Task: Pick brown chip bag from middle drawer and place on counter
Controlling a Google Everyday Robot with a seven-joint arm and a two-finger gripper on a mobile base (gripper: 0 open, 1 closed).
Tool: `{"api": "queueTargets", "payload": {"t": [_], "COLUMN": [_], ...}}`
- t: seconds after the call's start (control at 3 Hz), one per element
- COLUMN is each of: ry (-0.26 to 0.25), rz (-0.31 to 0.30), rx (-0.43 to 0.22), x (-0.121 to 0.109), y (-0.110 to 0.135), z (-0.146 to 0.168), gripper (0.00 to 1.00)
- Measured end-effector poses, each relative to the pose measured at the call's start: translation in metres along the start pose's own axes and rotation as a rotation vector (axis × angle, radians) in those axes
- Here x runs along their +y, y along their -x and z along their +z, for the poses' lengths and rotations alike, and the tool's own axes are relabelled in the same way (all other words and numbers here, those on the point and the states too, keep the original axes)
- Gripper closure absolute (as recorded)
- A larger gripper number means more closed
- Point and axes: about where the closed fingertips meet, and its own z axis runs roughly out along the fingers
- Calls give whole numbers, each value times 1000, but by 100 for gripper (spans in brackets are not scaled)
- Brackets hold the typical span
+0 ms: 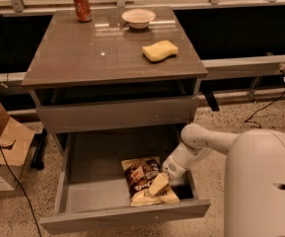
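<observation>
The brown chip bag (143,177) lies flat in the right half of the open middle drawer (90,167), near its front wall. My gripper (159,184) reaches down into the drawer from the right and rests on the bag's lower right part. The white arm (206,142) comes in over the drawer's right side. The counter (97,51) is the glossy grey-brown top of the cabinet above.
On the counter stand a red soda can (82,6), a white bowl (138,18) and a yellow sponge (160,50). A shut drawer front (117,113) sits above the open drawer. A cardboard box (1,149) stands on the floor at the left.
</observation>
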Motion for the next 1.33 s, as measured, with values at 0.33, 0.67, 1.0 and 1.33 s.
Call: {"api": "queueTargets", "payload": {"t": [0.33, 0.67, 1.0, 1.33], "ry": [7, 0, -24, -36], "rz": [-5, -28, -90, -131], "rx": [5, -8, -69, -116], "x": [2, 8, 22, 33], "y": [0, 5, 24, 38], "z": [2, -8, -35, -53], "gripper": [66, 89, 100, 100]}}
